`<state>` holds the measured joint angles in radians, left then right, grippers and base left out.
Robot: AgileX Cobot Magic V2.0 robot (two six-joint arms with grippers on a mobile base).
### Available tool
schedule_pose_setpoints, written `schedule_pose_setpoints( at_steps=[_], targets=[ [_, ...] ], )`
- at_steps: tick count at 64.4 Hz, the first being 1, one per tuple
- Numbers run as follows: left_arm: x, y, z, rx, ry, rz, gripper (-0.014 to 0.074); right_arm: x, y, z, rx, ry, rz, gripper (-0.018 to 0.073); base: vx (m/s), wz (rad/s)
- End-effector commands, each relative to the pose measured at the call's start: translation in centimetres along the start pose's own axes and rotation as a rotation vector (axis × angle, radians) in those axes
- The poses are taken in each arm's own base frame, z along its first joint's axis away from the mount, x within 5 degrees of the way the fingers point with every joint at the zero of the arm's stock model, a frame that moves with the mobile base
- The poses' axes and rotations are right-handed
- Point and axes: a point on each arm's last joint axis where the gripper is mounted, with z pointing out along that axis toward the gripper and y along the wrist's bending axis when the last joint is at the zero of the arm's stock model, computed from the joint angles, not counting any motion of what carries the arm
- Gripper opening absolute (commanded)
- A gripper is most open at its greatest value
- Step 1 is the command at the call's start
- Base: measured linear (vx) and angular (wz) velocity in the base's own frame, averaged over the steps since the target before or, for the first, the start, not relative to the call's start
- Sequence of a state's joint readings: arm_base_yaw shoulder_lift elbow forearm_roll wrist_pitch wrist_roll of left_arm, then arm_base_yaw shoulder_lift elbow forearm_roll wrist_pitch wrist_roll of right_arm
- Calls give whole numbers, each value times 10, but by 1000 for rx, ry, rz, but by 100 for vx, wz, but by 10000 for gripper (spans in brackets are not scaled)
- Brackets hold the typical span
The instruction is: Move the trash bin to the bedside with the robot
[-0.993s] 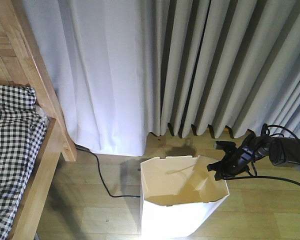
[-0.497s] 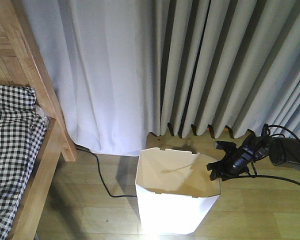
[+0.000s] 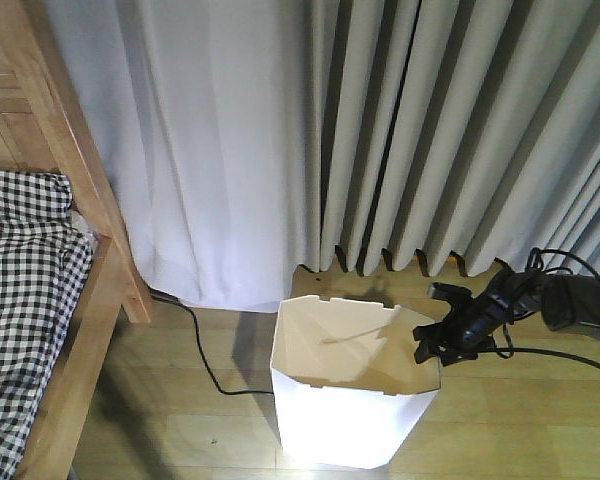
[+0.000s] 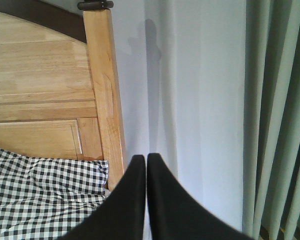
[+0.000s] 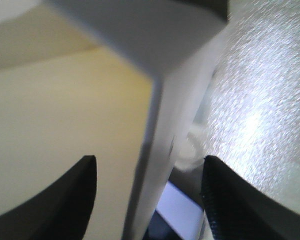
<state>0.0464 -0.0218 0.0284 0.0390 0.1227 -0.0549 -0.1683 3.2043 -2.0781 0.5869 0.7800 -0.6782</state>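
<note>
A: Colours, go. The trash bin (image 3: 345, 425) reads bright white outside, cream-yellow inside.

B: And the right gripper (image 3: 450, 342) at its rim is solid black, with a thin black cable (image 3: 205, 355) across the honey-toned wood floor (image 3: 180, 430).

A: Bed frame (image 3: 75, 160), light-brown wood. The bedding (image 3: 20, 290) is a black-and-white check.

B: The curtains (image 3: 460, 130) are pale grey, whiter at the left panel. On the left wrist view the left gripper (image 4: 146, 162) is black too.

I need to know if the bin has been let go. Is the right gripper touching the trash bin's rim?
Apart. The right wrist view shows the right gripper with jaws spread astride the trash bin wall, a gap visible on each side.
</note>
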Motion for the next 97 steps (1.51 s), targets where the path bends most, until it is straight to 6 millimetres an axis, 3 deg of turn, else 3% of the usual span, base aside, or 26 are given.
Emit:
schedule_pose_setpoints(
  at_steps=[1,6,16,32,44,54,61,73,83,92,97],
  targets=[
    [-14,0,-2,5,-98,-9,-6,-20,5,-45,-88,-49,-10,448,0,0],
    [-14,0,-2,5,-98,-9,-6,-19,5,-56,-211,-55,39,448,0,-1],
    [-14,0,-2,5,-98,-9,-6,-31,19,-97,-393,-114,-4,448,0,-2],
    [-14,0,-2,5,-98,-9,-6,-37,15,-139,-148,-16,52,448,0,-1],
    [-14,0,-2,5,-98,-9,-6,-20,25,-184,27,-98,70,448,0,0],
    [-14,0,-2,5,-98,-9,-6,12,47,-238,198,-246,46,448,0,0],
    [-14,0,-2,5,-98,-9,-6,38,71,-286,295,-328,-19,448,0,0],
    [-14,0,-2,5,-98,-9,-6,84,120,-382,449,-502,-165,448,0,0],
    [-14,0,-2,5,-98,-9,-6,123,160,-447,518,-688,-202,448,0,0],
    [-14,0,-2,5,-98,-9,-6,176,198,-492,579,-874,-251,448,0,0],
    [-14,0,-2,5,-98,-9,-6,209,213,-502,598,-1011,-254,448,0,0]
  ],
)
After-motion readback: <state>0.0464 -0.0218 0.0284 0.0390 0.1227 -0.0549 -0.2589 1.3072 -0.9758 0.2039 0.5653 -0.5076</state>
